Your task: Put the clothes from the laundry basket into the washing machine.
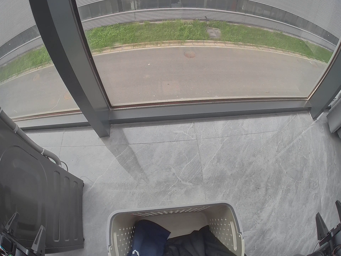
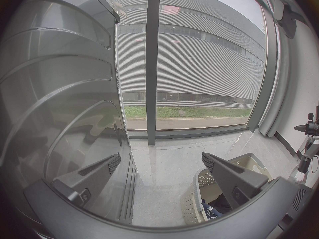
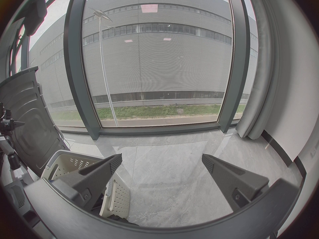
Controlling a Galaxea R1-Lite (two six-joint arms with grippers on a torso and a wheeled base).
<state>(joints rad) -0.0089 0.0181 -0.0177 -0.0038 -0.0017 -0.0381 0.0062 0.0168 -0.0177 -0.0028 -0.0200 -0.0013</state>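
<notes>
A cream laundry basket stands on the floor at the bottom centre of the head view. It holds a navy garment and a black garment. The dark grey washing machine stands to its left. My left gripper hangs open in front of the machine, holding nothing. In the left wrist view the left gripper sits between the washing machine and the basket. My right gripper is open and empty to the right of the basket; the right wrist view shows the right gripper with the basket beside one finger.
A glass window wall with a dark pillar closes off the far side. A grey curtain hangs at the right wall. Open grey tile floor lies between the basket and the window.
</notes>
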